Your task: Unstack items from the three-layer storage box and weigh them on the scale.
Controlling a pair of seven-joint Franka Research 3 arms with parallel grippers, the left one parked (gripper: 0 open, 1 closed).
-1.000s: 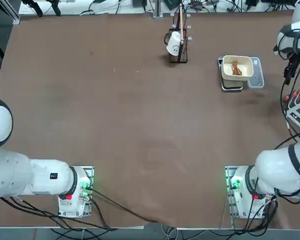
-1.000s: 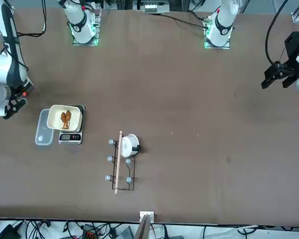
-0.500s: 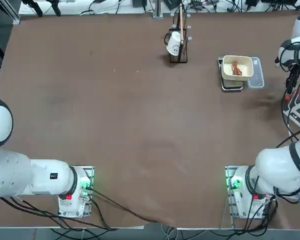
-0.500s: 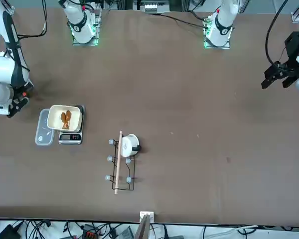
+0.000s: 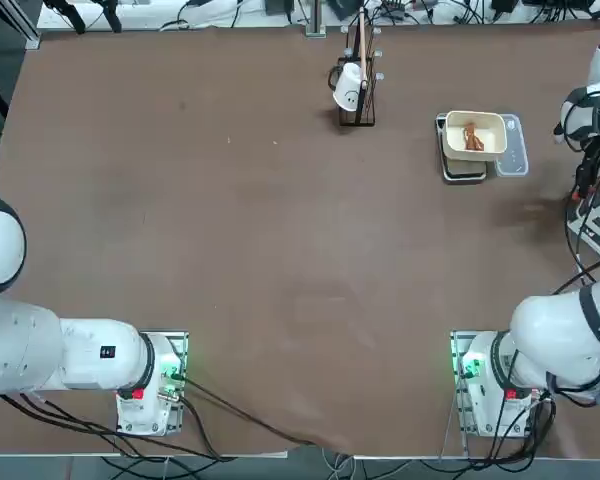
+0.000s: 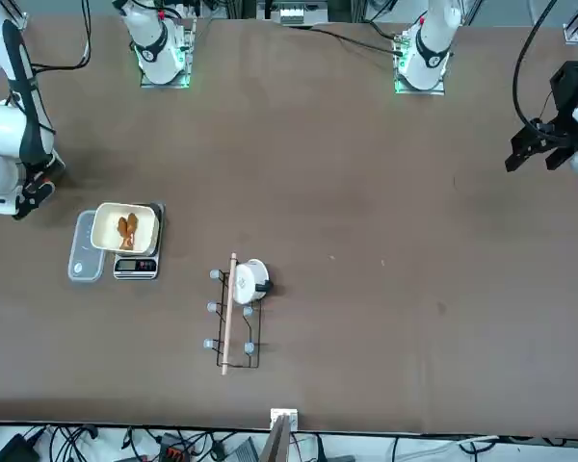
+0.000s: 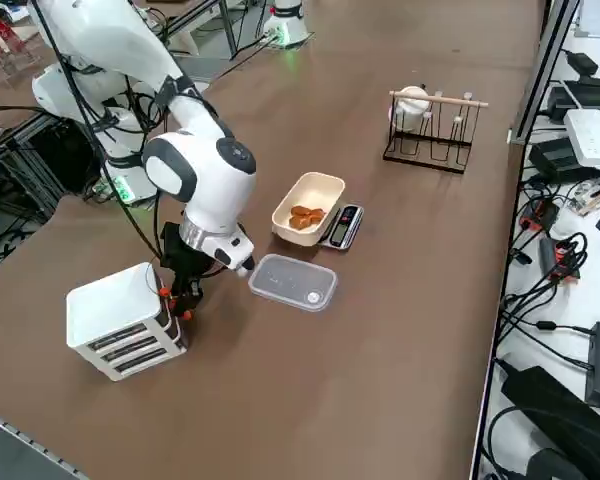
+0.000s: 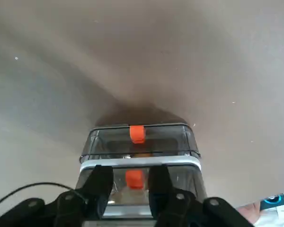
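Storage box (image 8: 141,156) between half-open fingers (image 8: 100,185)

The right arm is seen bent downward at the left of the right side view. Its right gripper (image 7: 185,297) is pointed down, fingers (image 8: 100,187) held slightly apart

I'm seeing my right hand (image 7: 183,296) pointing down right at the near upper edge of the three-layer storage box (image 7: 120,320). Beside it a clear lid (image 7: 292,282) is lying flat on the surface (image 7: 400,300), and the cream bowl (image 7: 308,208) is sitting on the scale (image 7: 342,226), holding reddish-brown pieces (image 7: 304,215).
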